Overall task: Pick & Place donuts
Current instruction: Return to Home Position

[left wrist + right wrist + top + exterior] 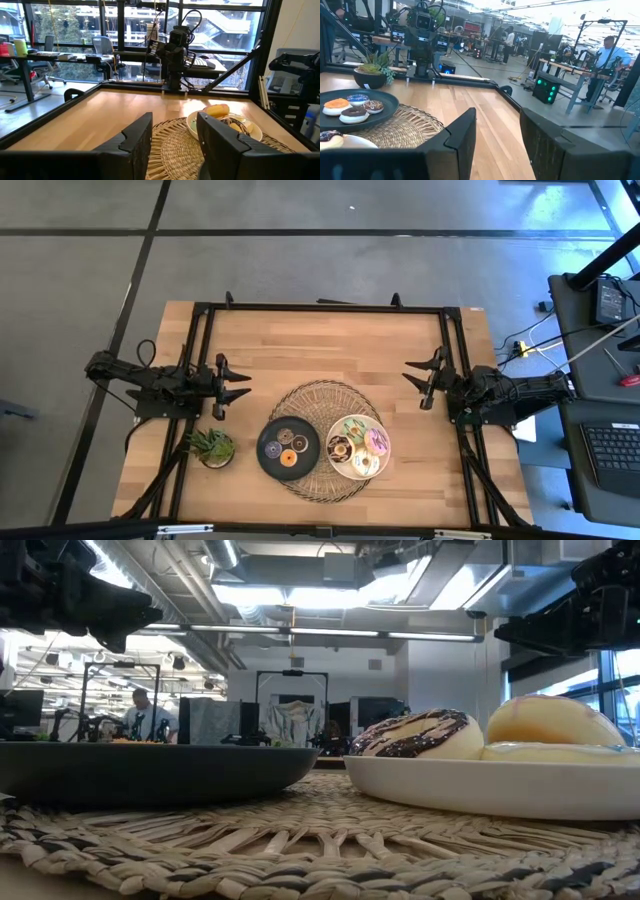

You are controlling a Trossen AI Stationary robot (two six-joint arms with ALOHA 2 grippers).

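Bench front: round woven mat (300,840). In the low view it fills the foreground as coarse braid, and its near edge is cut off. Two plates sit on it side by side. The rims do not touch.

Black plate (150,770), on the mat's left half, carries four small donuts in a loose cluster: orange mini (288,459), brown mini (299,442), purple mini (285,434), dark mini (274,447). In the low view the plate's rim hides all four. In the right wrist view they show, but the plate is cut off at the frame edge.

White plate (500,785), on the mat's right half, carries four larger donuts. The chocolate-and-white donut (418,734) is plain to see. From above, the pink donut (376,441), green donut (353,427) and cream donut (362,464) are small and their icing colours are hard to read. The pale domes in the low view are partly cut off, and I cannot tell which donut is which.

Potted plant (213,446) stands off the mat, just beside the black plate.

Farther back, the left gripper (242,386) sits over bare bench (330,345) beyond the plant, fingers parted to a middling gap, empty. The right gripper (412,375) mirrors it beyond the white plate, fingers likewise parted and empty. Both are apart from the plates. In the low view each is only a dark mass in an upper corner, cropped.

Beyond the bench is the room. A person (140,718) stands at a far workstation, too small to make out more.
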